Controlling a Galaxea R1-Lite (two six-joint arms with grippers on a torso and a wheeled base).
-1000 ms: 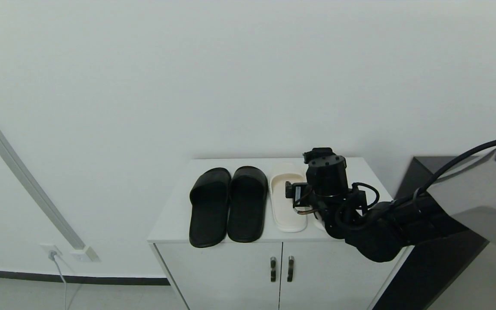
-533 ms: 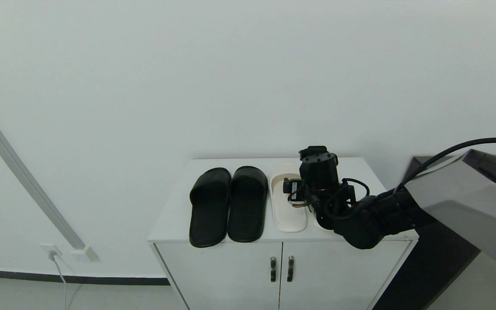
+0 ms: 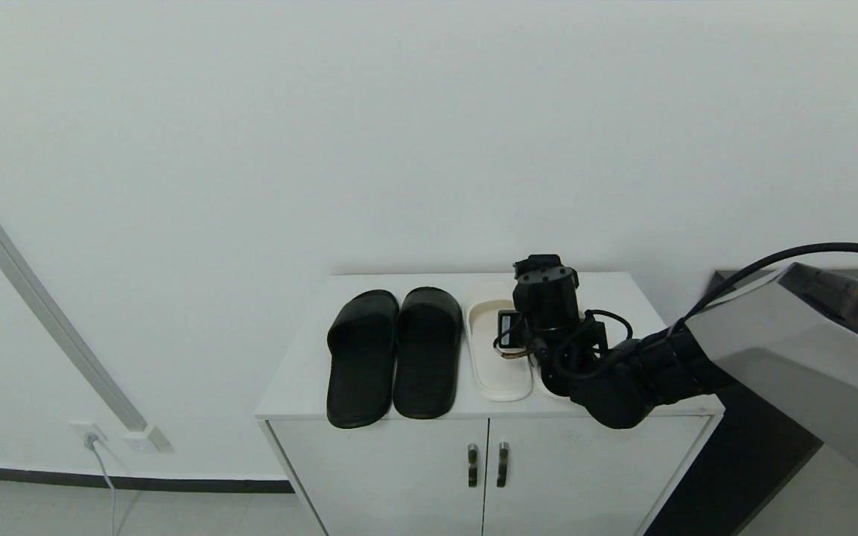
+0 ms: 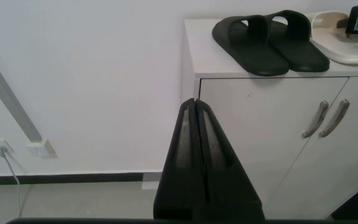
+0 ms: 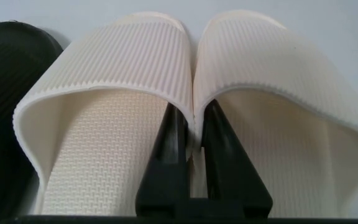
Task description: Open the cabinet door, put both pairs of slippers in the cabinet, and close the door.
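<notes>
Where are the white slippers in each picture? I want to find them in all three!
Head view: white slippers on the cabinet top, just right of the black slippers.
Left wrist view: far off, past the black slippers on the cabinet top.
Right wrist view: close up, right gripper pinching their touching sides.
Shared landmark: the black slippers beside them.

1. Black slippers [image 3: 425, 350] sit paired, toes to the wall, on the left half of the white cabinet [image 3: 301, 381] top.
2. Cream ribbed slippers [image 5: 110, 81] lie just beside them, their adjoining strap edges pinched between the fingers of the right gripper [image 5: 193, 115].
3. Both cabinet doors [image 3: 384, 476] stand closed, handles side by side.
</notes>
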